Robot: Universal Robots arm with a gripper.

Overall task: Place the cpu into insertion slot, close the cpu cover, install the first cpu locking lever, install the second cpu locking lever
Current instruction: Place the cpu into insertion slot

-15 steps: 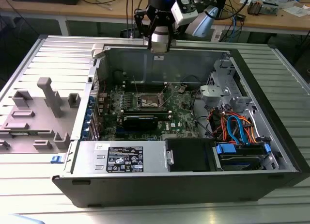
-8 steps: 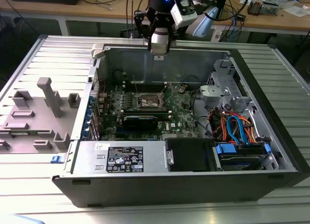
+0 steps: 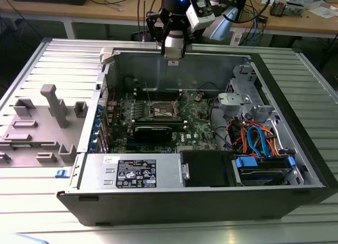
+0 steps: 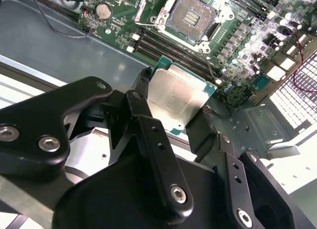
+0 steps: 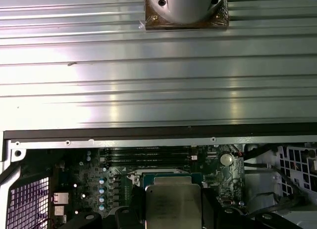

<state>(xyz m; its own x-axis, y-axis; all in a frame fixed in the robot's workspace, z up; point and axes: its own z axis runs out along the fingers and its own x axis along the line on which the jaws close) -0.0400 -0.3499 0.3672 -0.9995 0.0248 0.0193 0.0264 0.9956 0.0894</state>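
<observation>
The cpu [image 4: 178, 97] is gripped by the pincer [image 4: 173, 109], whose black fingers [image 4: 200, 132] are clenched against two opposite edges of the chip. Its silvery metal top is left uncovered between them. The chip is carried in the air and is touched by nothing but the fingers; a strip of its green edge can be made out along one side. In the first wrist view the cpu [image 5: 173, 204] is likewise seen clamped between dark finger parts, above the green motherboard [image 5: 218, 177].

In the exterior view the arm [image 3: 174, 22] is seen hanging over the far wall of the open computer case [image 3: 211, 62], well above the board. The insertion slot [image 3: 162, 112] lies near the middle of the motherboard, apart from the chip. In the second wrist view the insertion slot [image 4: 190, 16] is shown open, with its field of contacts bare. In that view the long black memory slots [image 4: 168, 45] are seen running between the slot and the held chip, and a coin battery [image 4: 103, 11] is mounted near the board's edge.

The case is laid on its side on a ribbed metal counter [image 3: 53, 59]. A grey fixture [image 3: 47, 114] is set on the counter at the exterior view's left. Orange and blue cables [image 3: 259, 138] are bundled inside the case at the exterior view's right.
</observation>
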